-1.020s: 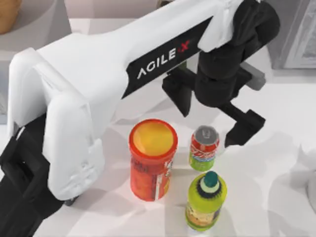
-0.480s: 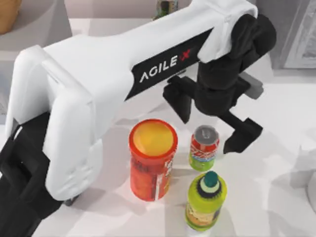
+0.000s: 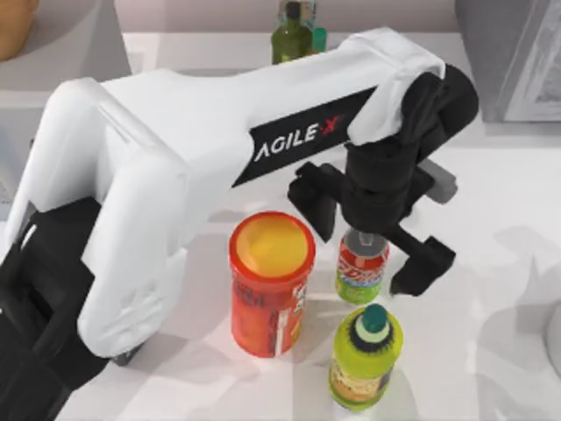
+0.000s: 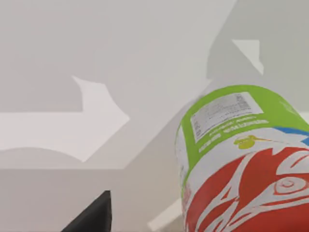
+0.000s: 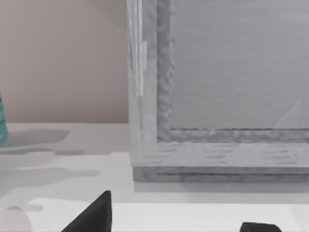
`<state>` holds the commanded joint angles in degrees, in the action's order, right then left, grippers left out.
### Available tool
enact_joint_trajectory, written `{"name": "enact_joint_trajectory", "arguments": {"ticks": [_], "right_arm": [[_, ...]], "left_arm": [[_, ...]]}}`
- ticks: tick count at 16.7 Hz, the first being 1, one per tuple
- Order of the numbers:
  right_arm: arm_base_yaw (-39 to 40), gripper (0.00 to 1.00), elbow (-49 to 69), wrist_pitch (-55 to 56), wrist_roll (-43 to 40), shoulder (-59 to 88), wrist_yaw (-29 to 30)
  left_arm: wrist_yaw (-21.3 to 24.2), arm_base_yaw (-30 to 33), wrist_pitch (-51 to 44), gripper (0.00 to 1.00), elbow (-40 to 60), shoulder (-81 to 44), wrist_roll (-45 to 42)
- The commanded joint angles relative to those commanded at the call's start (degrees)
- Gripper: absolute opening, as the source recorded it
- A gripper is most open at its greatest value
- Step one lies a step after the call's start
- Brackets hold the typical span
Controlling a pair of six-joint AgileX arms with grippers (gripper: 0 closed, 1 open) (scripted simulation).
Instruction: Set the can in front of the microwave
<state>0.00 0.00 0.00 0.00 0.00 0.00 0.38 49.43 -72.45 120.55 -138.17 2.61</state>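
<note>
Left end effector: spread wide, 2 fingers straddling the can's top, nothing gripped.
Can: upright on the surface, right of orange canister and behind green bottle.

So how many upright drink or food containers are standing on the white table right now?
5: red-and-green soda can under the left gripper; orange-red canister beside it; yellow-green teal-capped bottle nearer the camera; dark green bottle and teal container at the far edge. The arm may hide others.

table: white, shadowed (soft light) | wall: plain pinkish-beige behind
</note>
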Motion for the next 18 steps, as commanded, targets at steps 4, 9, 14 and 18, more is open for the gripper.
{"name": "enact_joint_trajectory", "arguments": {"ticks": [4, 9, 14, 18], "right_arm": [[0.0, 1.00, 0.0, 0.0, 0.0, 0.0, 0.0], [0.0, 1.00, 0.0, 0.0, 0.0, 0.0, 0.0], [0.0, 1.00, 0.0, 0.0, 0.0, 0.0, 0.0], [0.0, 1.00, 0.0, 0.0, 0.0, 0.0, 0.0]], "left_arm": [[0.0, 0.0, 0.0, 0.77, 0.0, 0.0, 0.0], [0.0, 0.0, 0.0, 0.40, 0.0, 0.0, 0.0], [0.0, 0.0, 0.0, 0.02, 0.0, 0.0, 0.0], [0.0, 0.0, 0.0, 0.00, 0.0, 0.0, 0.0]]}}
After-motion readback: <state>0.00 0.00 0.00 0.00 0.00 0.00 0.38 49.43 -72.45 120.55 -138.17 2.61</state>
